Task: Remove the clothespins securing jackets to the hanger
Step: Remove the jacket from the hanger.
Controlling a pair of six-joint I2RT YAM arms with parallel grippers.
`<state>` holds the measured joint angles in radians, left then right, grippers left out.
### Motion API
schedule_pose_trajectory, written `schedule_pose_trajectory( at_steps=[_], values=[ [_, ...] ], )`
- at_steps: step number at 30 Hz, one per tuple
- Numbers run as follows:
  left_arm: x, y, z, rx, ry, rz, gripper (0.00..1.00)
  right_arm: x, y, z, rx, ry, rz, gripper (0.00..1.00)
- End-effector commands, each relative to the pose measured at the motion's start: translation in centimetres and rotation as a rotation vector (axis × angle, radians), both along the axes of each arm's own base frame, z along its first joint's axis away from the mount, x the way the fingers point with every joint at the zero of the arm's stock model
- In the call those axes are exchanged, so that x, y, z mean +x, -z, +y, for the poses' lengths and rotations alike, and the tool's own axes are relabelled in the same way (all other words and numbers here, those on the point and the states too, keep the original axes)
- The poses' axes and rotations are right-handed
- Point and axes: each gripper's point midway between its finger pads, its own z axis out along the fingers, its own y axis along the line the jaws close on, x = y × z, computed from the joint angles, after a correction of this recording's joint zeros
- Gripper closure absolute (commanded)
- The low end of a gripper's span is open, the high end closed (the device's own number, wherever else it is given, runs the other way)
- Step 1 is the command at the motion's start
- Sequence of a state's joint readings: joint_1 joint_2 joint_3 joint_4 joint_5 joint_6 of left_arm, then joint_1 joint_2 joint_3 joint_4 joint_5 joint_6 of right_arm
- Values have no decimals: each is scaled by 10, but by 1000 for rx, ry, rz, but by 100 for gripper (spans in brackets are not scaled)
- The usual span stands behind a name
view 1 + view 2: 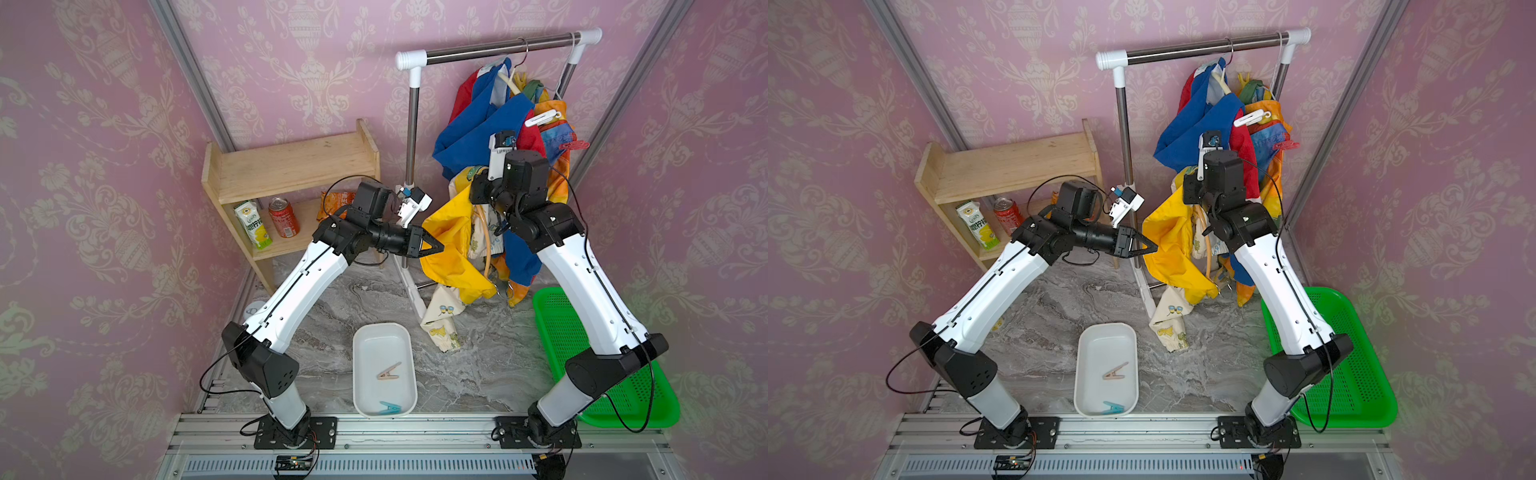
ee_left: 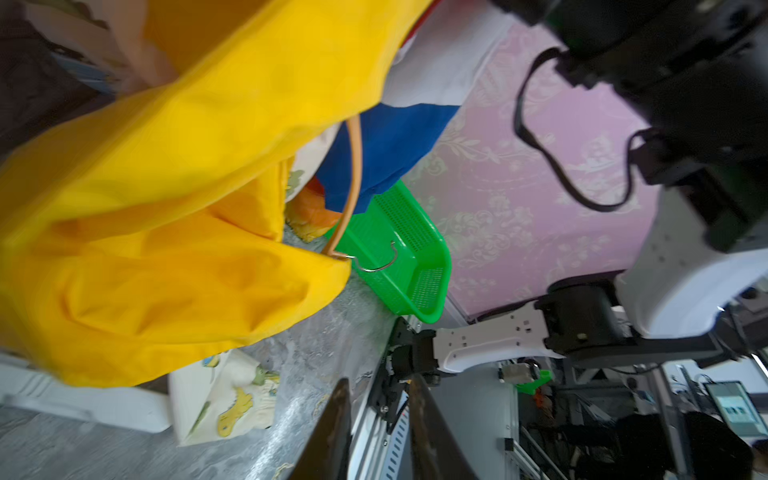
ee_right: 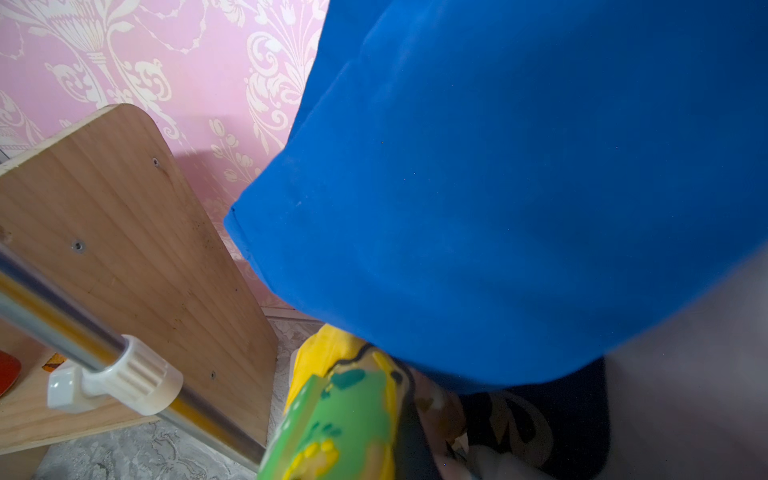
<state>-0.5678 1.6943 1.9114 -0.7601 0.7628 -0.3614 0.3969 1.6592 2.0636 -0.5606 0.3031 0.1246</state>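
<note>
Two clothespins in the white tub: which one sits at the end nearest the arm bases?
The teal-blue plastic clothespin, by the white plastic tub's near rim; the beige-pink clothespin lies mid-tub.

Both top views look steeply down from high above my bases, from far, and share almost everything, also the rack [image 1: 498,48] [image 1: 1204,45]. My left wrist camera is close to the yellow jacket [image 2: 187,166] and faces the green basket [image 2: 399,249] and my right arm [image 2: 490,345]. My right wrist camera is nearly against the blue jacket [image 3: 498,187], with the wooden shelf [image 3: 124,249] behind.
</note>
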Motion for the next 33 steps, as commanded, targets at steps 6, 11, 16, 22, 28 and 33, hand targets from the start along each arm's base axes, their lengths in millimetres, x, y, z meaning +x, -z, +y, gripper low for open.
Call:
schedule_pose_trajectory(
  at_steps=[6, 11, 16, 22, 28, 33],
  values=[
    [-17, 38, -22, 201, -188, -313, 68, -7, -37, 1, 62, -13, -80, 100],
    [-28, 35, -50, 229, -254, -530, 49, -4, -35, 4, 53, -22, -60, 100],
    [-18, 31, -76, 198, -328, -666, 41, -3, -35, 6, 41, -30, -40, 100],
    [0, 24, -100, 178, -356, -746, 39, -8, -37, 3, 35, -29, -37, 100],
    [0, 36, -122, 159, -310, -692, 41, -11, -38, 2, 42, -28, -35, 100],
    [8, 43, -128, 172, -303, -692, 42, -14, -41, 1, 46, -28, -42, 100]
  ],
)
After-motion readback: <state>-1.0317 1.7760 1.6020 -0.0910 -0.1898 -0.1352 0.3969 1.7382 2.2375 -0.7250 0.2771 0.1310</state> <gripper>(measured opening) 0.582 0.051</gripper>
